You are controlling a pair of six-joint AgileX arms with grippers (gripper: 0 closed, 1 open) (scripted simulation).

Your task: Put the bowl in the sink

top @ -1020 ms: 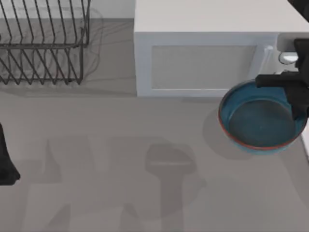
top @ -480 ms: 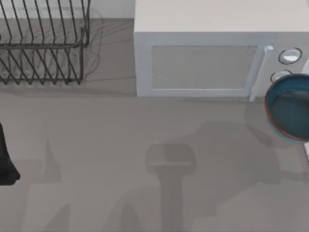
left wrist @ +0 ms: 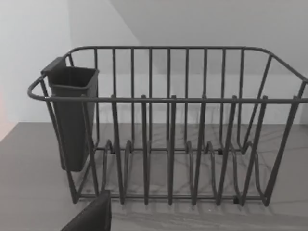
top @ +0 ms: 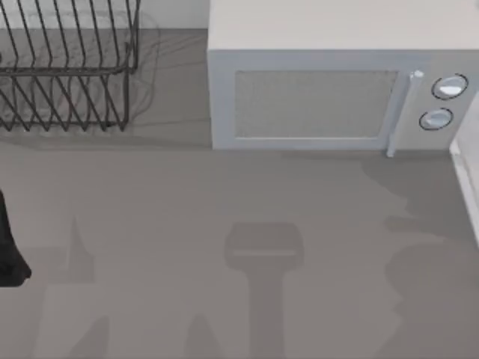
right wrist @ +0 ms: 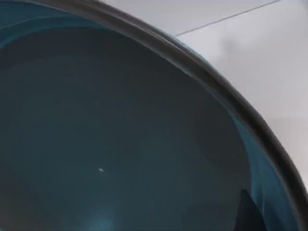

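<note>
Carrying the bowl (right wrist: 120,134) toward the sink; next, lower it in. My right fingers hold it.

Nothing to read anywhere in front of me: no words, no brand, no numbers, no signs. The microwave (top: 322,90) has a plain white door and two round knobs (top: 449,87) beside it, and neither knob carries a mark or a scale that I can make out. The dish rack (left wrist: 168,125), to the left of the microwave, is bare dark wire, and the dark cup (left wrist: 72,115) hung on its end wall has no label. The table (top: 187,224) in front of the microwave is unmarked grey. The bowl (right wrist: 120,134), close under my right wrist, shows a plain blue-grey inside with no stamp or print.
</note>
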